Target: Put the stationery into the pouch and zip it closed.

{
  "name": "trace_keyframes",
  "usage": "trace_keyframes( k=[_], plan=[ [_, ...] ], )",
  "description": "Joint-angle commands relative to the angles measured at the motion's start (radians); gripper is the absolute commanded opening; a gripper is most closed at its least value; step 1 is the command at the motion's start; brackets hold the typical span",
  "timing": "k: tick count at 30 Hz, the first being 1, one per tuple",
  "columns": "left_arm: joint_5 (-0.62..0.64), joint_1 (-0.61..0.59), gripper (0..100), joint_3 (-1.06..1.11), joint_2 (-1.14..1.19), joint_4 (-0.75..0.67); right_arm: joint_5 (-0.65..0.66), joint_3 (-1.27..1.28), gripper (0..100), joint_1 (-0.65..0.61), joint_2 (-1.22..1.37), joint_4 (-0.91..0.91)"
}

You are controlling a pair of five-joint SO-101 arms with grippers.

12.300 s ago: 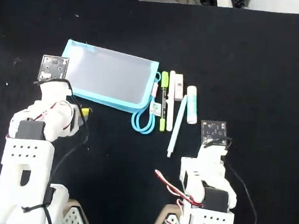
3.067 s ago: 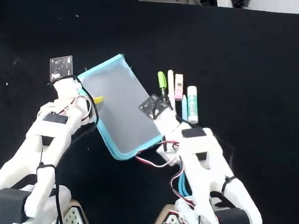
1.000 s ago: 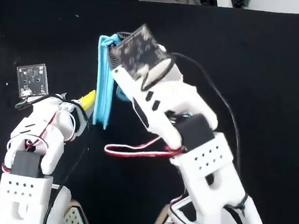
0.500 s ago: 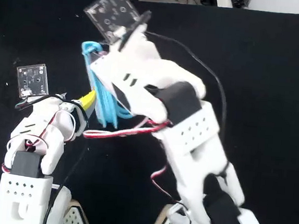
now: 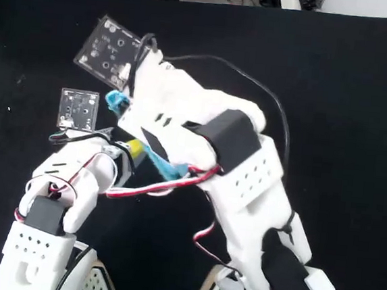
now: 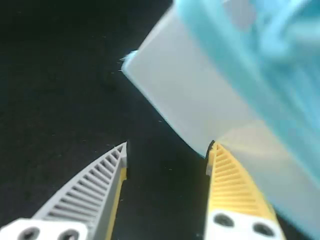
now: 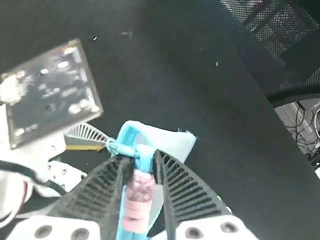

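The light-blue pouch [image 7: 172, 144] hangs in the air, and my right gripper [image 7: 140, 159] is shut on its blue strap and pink tag [image 7: 136, 192]. In the high view the right arm crosses over to the left; bits of the pouch [image 5: 157, 162] show under the right gripper [image 5: 123, 106]. My left gripper [image 6: 167, 147] is open just below a pouch corner [image 6: 195, 95], and its yellow finger [image 6: 230, 180] touches the pouch's edge. From above, the left gripper [image 5: 135, 152] sits right beneath the right arm. The stationery is hidden.
A black cloth [image 5: 347, 97] covers the table. The raised right arm [image 5: 233, 155] spans the middle of the table. The left arm's camera board [image 7: 47, 92] is close beside the right gripper. A mesh chair [image 7: 270, 35] stands beyond the table edge.
The right arm swung the hanging pouch left and down toward the left arm. The left arm shifted right, bringing its open fingers up to the pouch.
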Motion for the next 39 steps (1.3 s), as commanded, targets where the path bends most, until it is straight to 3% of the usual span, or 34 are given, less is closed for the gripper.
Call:
trace_keyframes(
  k=[1, 10, 15, 25, 32, 39],
  plan=[
    [-0.008, 0.048, 26, -0.01, -0.012, 0.002, 0.018, -0.03, 1.1, -0.005, -0.056, 0.028],
    [0.002, -0.306, 26, -0.107, -0.012, 0.015, 0.023, 0.101, 1.1, -0.003, -0.107, 0.037],
    [-0.008, -0.386, 26, -0.239, -0.012, 0.127, 0.025, 0.156, 1.1, -0.008, -0.125, 0.037],
    [-0.161, -0.377, 26, -0.447, -0.011, 0.31, 0.239, 0.421, 1.1, -0.083, -0.348, -0.038],
    [-0.215, -0.372, 26, -0.578, -0.011, 0.407, 0.215, 0.731, 1.1, -0.123, -0.584, -0.347],
    [-0.301, -0.142, 26, -0.707, -0.002, 0.528, 0.063, 1.01, 1.1, -0.106, -0.808, -0.6]
  ],
)
